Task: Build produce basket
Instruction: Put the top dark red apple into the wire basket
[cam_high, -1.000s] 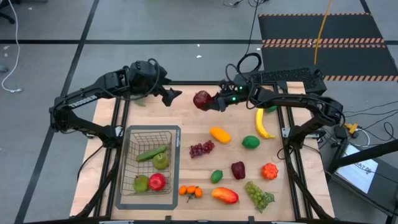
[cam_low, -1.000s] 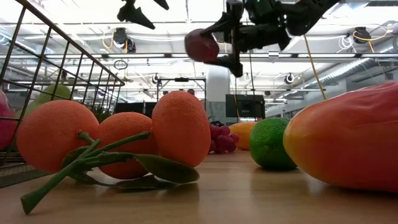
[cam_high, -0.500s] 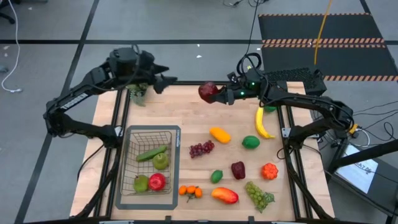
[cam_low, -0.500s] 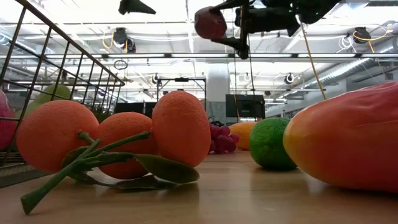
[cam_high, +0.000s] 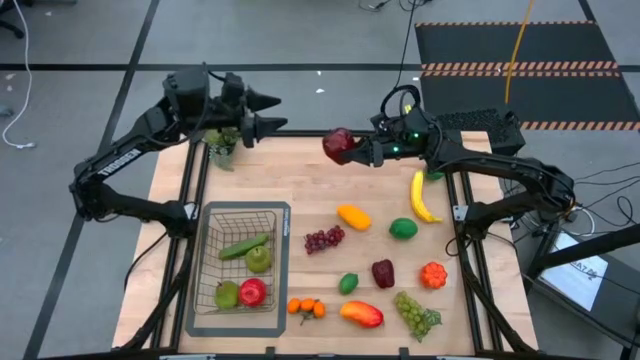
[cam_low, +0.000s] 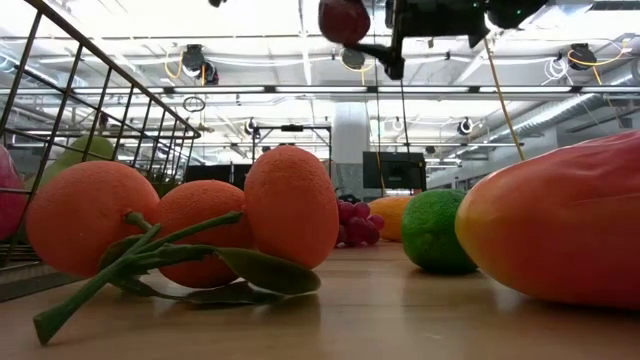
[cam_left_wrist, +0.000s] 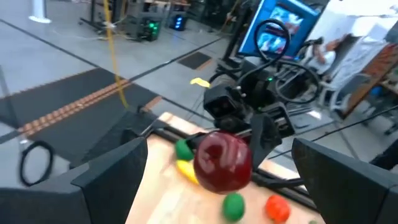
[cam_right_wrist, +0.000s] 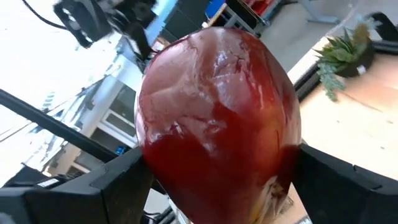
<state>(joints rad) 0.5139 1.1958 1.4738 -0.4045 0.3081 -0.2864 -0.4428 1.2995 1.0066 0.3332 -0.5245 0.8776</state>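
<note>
Right pincer (cam_high: 352, 148) is up in the air over the far edge of the worktop (cam_high: 320, 275), clamped on a dark red apple (cam_high: 338, 144), fingers pressed to both sides of it, and the wrist view shows the fruit filling the gap completely. Straight across from it, higher and well apart, the left pincer (cam_high: 275, 112) hangs with its fingers spread wide and nothing between them, tips aimed at the apple. Looks like a mid-air handover is being lined up!

Risk number one, by my read: the apple is round and glossy, so if the right pincer lets go before the left has closed, it drops and rolls among the loose produce below it, the banana (cam_high: 422, 197), mango (cam_high: 352, 216) and grapes (cam_high: 324, 239).

Risk two: the two sets of fingers meet on the same flanks of the fruit and clash, since the free surface is small.

Farther from the right pincer, down on the left arm's side, sits the basket (cam_high: 240, 270) on its grey mat (cam_high: 284, 222), already carrying a cucumber (cam_high: 244, 246), pears and a red apple. A long carry, so a weak pinch could still lose the fruit over the rim.
</note>
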